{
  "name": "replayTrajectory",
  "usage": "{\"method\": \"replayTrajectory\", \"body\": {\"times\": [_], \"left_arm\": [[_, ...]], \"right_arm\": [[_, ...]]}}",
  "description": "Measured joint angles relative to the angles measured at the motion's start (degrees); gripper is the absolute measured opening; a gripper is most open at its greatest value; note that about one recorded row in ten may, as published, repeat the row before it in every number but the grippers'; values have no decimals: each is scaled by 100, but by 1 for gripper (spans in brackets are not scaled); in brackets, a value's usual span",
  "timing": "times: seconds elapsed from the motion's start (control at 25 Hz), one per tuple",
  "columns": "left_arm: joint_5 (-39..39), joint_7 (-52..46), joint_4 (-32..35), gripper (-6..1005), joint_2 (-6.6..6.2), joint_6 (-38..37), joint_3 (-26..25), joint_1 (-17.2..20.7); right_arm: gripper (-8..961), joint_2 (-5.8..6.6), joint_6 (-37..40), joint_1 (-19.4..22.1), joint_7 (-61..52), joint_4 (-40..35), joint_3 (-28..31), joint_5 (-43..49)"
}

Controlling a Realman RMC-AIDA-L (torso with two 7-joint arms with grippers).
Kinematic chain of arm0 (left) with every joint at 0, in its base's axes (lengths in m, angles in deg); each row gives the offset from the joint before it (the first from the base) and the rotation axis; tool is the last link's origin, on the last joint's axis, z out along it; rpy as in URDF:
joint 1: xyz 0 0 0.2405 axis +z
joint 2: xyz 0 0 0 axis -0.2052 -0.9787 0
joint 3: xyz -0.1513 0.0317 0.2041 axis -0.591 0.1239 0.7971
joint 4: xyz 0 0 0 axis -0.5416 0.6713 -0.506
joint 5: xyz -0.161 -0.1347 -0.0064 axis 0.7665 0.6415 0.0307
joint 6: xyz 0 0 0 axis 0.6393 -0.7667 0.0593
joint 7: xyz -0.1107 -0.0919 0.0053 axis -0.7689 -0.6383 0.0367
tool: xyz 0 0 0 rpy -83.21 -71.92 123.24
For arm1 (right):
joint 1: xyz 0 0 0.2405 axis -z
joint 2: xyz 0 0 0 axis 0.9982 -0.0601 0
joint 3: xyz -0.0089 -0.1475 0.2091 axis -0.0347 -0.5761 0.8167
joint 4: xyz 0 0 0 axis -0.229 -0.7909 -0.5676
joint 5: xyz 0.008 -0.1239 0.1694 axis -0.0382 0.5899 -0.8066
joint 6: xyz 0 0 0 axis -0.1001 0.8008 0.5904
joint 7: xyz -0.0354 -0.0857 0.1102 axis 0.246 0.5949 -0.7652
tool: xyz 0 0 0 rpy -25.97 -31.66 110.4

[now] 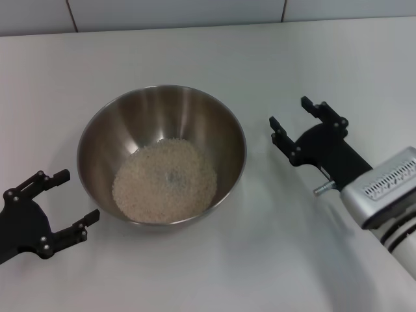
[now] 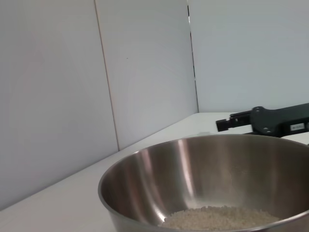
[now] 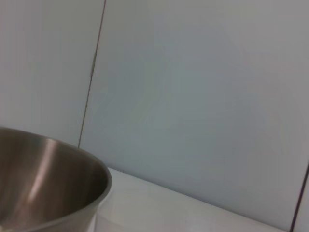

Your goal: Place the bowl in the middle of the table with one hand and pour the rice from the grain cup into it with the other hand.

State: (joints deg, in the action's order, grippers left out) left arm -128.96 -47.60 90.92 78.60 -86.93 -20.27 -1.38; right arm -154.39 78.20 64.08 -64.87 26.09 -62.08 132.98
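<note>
The steel bowl (image 1: 161, 155) stands on the white table (image 1: 214, 266), a little left of the middle, with a mound of off-white rice (image 1: 165, 179) in its bottom. My left gripper (image 1: 64, 202) is open and empty, close to the bowl's near-left side. My right gripper (image 1: 290, 116) is open and empty, just right of the bowl. The grain cup is out of view. The bowl (image 2: 207, 183) and rice (image 2: 219, 217) also show in the left wrist view, with my right gripper (image 2: 227, 123) beyond them. The right wrist view shows part of the bowl (image 3: 48, 183).
A white tiled wall (image 1: 195, 13) runs along the table's far edge. Bare tabletop lies in front of the bowl and behind it.
</note>
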Motion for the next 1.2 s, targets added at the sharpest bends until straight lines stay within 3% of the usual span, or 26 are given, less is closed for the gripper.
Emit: {"method": "replayTrajectory", "body": {"times": [0.28, 0.4, 0.56, 0.6, 0.68, 0.72, 0.76, 0.8, 0.84, 0.92, 1.2], "left_arm": [[0, -2, 0, 846, 0, 2, -38, 2], [0, -5, 0, 846, 0, 1, -42, 27], [12, -8, 0, 846, -8, -21, -50, 90], [9, -8, 0, 846, -11, -28, -52, 105], [5, -8, 0, 846, -16, -34, -53, 113], [2, -9, 1, 846, -18, -39, -51, 135], [2, -9, 1, 846, -18, -39, -51, 135], [2, -9, 0, 846, -17, -39, -43, 138], [2, -9, 0, 846, -17, -39, -43, 138], [-2, -9, 0, 846, -16, -37, -10, 143], [-9, -9, 0, 846, -8, -43, 1, 171]], "right_arm": [[706, 56, 583, 450, -338, 3, -8, 322], [767, 228, 1211, 851, -766, -107, -8, 1071], [829, 304, 1889, 1070, -1273, -569, -10, 1899], [829, 302, 2406, 1089, -1760, -1045, -14, 2474], [829, 288, 2689, 1063, -2050, -1361, -15, 2772], [829, 224, 3179, 966, -2555, -1918, -16, 3240], [828, 224, 3179, 966, -2555, -1918, -16, 3240], [828, 131, 3515, 829, -2946, -2447, -19, 3501], [828, 131, 3515, 829, -2946, -2447, -19, 3501], [828, 12, 3653, 641, -3275, -2910, -41, 3622], [828, -4, 3613, 485, -3351, -2977, -81, 3650]]}}
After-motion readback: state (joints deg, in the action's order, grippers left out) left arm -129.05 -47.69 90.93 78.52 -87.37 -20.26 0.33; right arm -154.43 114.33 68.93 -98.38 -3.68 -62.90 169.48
